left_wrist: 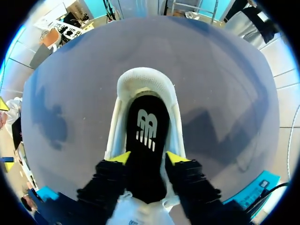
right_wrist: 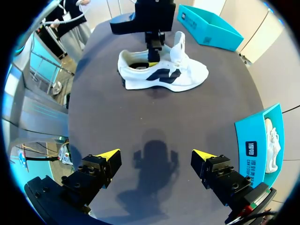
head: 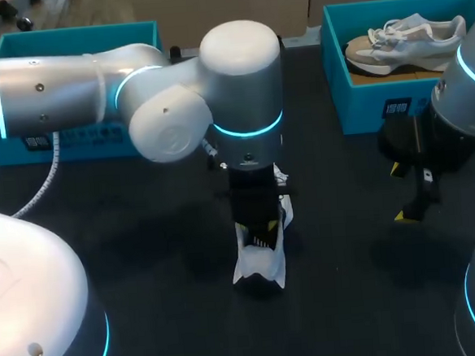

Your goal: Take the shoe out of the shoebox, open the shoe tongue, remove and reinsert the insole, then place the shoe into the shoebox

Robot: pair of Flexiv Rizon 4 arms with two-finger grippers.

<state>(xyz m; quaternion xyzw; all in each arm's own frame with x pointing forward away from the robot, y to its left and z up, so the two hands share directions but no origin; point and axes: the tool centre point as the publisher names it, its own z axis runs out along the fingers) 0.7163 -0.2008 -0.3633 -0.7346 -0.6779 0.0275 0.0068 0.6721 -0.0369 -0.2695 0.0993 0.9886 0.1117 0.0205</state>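
A white shoe (head: 260,262) with a dark side mark (right_wrist: 161,70) stands on the dark table, mid-front. Its black insole (left_wrist: 146,140) with a white logo lies inside it, and the heel points away from my left wrist. My left gripper (left_wrist: 148,158) reaches down into the shoe's opening (head: 261,225), its yellow fingertips (left_wrist: 123,158) apart on either side of the insole. The tongue (right_wrist: 179,47) is pulled up. My right gripper (right_wrist: 157,157) hangs open over bare table at the right (head: 398,192), holding nothing. The blue shoebox (head: 378,95) stands at the back right.
A second pale shoe (head: 407,40) lies in the right shoebox (right_wrist: 262,140), which shows beside my right gripper. Another blue box (head: 72,32) stands at the back left, beyond the shoe in the right wrist view (right_wrist: 208,26).
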